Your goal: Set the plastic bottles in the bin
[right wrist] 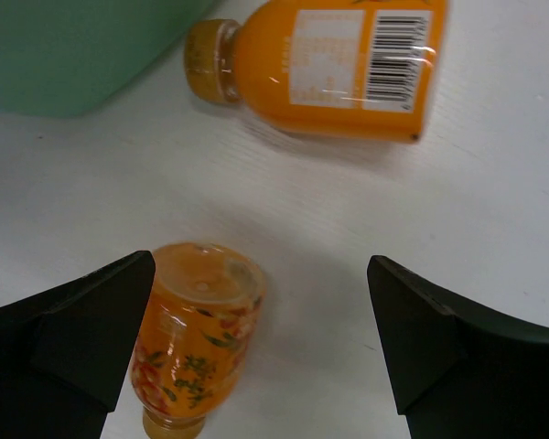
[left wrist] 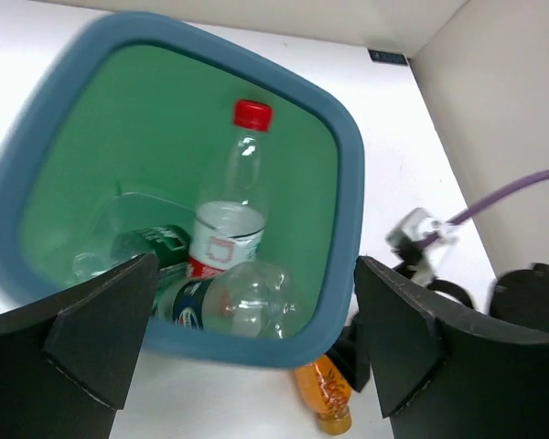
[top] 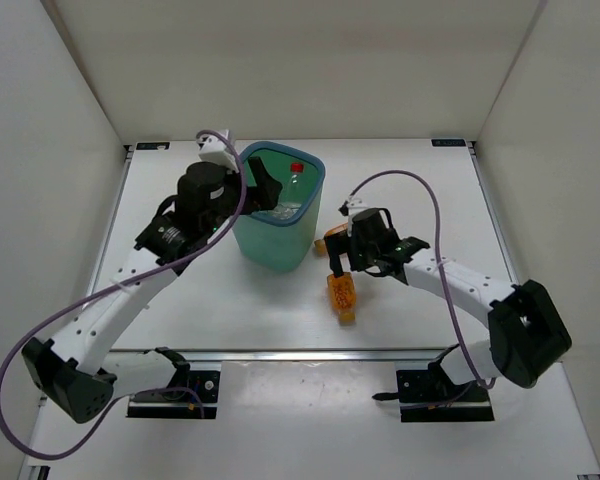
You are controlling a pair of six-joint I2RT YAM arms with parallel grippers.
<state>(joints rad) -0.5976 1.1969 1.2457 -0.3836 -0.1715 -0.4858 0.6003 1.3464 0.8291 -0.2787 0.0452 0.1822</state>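
White table (top: 240,310), pale walls. My left jaws wide, empty, over bin (top: 275,245). Inside it: red-capped bottle (left wrist: 231,197) leaning, two clear bottles (left wrist: 242,297) lying. My right jaws wide, empty, above two orange bottles (right wrist: 197,352) lying on table beside bin.

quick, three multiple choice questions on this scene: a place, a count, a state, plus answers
1. Where is the red-capped bottle? A in the bin; B on the table; C behind the bin.
2. How many orange bottles lie outside the bin? A one; B two; C four.
3. The right pincer is: A open; B shut on a bottle; C out of view.
1 A, it leans inside the bin. 2 B, both lie on the table beside it. 3 A, its fingers stand wide apart.
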